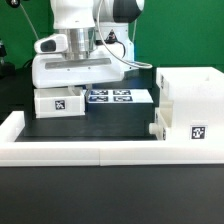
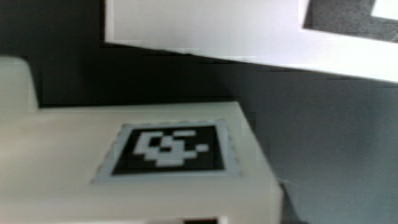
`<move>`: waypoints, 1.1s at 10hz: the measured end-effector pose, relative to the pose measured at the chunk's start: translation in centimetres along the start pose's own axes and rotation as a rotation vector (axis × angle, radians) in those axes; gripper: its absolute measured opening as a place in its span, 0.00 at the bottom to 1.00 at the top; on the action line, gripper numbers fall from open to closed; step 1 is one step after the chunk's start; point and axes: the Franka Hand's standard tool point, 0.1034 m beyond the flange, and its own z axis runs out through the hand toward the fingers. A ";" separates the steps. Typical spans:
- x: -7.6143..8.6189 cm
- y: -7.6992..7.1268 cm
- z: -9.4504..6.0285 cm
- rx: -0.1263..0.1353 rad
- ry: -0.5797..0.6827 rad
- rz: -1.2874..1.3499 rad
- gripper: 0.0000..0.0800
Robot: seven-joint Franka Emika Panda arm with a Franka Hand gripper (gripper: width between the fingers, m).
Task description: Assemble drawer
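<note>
My gripper [image 1: 72, 86] is down on a small white drawer tray [image 1: 60, 102] at the exterior view's left, and looks shut on its upper wall. The tray is slightly tilted, with a black-and-white tag on its front. In the wrist view the tray [image 2: 107, 150] fills the lower part, very close, tag toward the camera; my fingertips are hidden by it. The tall white box housing [image 1: 192, 105] stands at the exterior view's right, open side toward the middle. A second small tray [image 1: 157, 130] sits at the housing's foot.
The marker board [image 1: 120, 97] lies flat behind the middle of the black table and also shows in the wrist view [image 2: 214, 35]. A long low white wall [image 1: 90, 152] edges the table's front and left side.
</note>
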 end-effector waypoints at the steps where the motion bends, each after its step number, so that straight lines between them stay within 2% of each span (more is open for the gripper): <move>1: 0.5 0.0 -1.1 0.010 -0.014 -0.013 0.05; 3: 1.8 -0.2 -3.1 0.000 0.009 -0.016 0.05; 5: 3.4 -1.9 -3.8 -0.002 0.032 -0.028 0.05; 6: 4.2 -2.9 -4.4 0.006 0.025 -0.045 0.05; 8: 6.9 -4.2 -6.2 0.016 0.030 -0.085 0.05; 11: 10.4 -5.6 -6.4 0.024 0.062 -0.135 0.05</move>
